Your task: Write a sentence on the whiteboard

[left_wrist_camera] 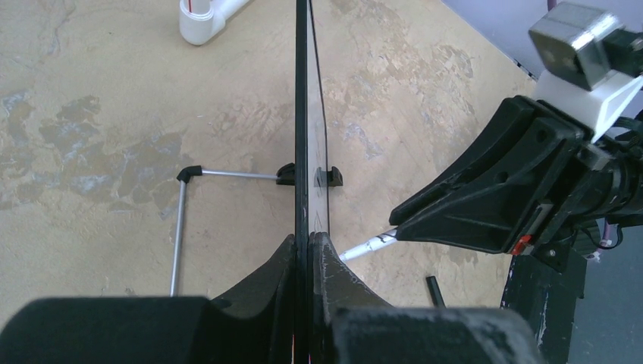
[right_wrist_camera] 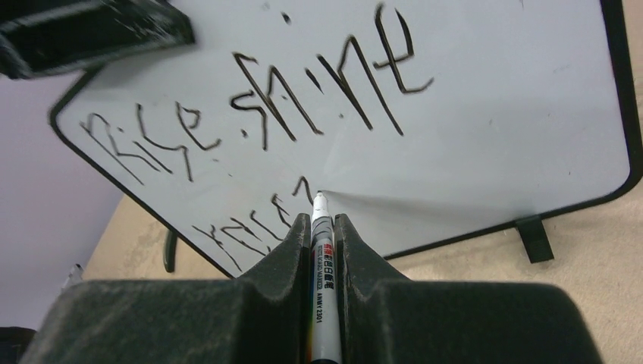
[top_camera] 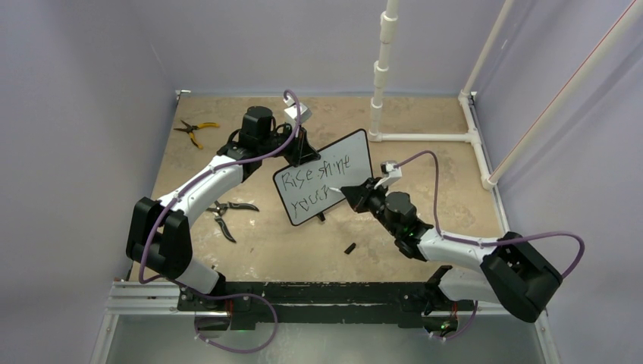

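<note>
The whiteboard [top_camera: 356, 155] stands tilted at the table's middle. Its black lettering, the sentence [top_camera: 311, 178], reads "Rise shine" with a partial second line below it. My left gripper [top_camera: 298, 155] is shut on the board's upper left edge; in the left wrist view the board [left_wrist_camera: 302, 114] runs edge-on between the fingers [left_wrist_camera: 334, 265]. My right gripper [top_camera: 350, 194] is shut on a white marker [right_wrist_camera: 321, 258]. The marker tip [right_wrist_camera: 319, 199] touches the board [right_wrist_camera: 493, 114] at the end of the second line [right_wrist_camera: 254, 224]. The marker also shows in the left wrist view [left_wrist_camera: 368, 246].
Yellow-handled pliers [top_camera: 193, 130] lie at the back left. Black-handled pliers [top_camera: 227, 214] lie left of the board. A small black cap [top_camera: 350, 248] lies in front of the board. A white pipe frame [top_camera: 425, 136] stands at the back right.
</note>
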